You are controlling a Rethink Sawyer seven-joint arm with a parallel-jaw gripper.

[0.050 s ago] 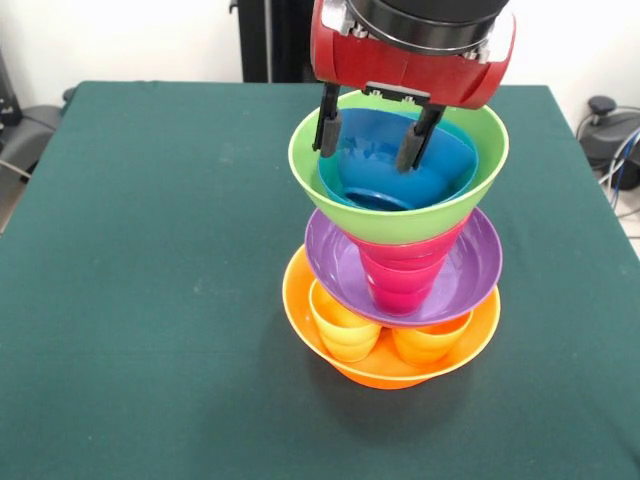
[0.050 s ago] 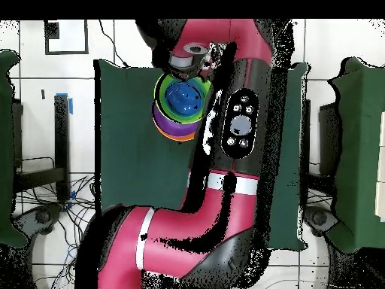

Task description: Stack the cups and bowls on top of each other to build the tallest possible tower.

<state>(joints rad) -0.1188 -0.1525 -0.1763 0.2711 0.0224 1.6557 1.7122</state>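
A tower of bright plastic tableware stands near the middle of a green table. Its base is a big orange bowl holding a yellow cup and an orange cup; a purple bowl rests on those, a red cup stands in it, and a lime green bowl with a light blue bowl nested inside tops the stack. The robot's gripper hangs over the top, its two fingers spread apart and dipped into the blue bowl, clasping nothing.
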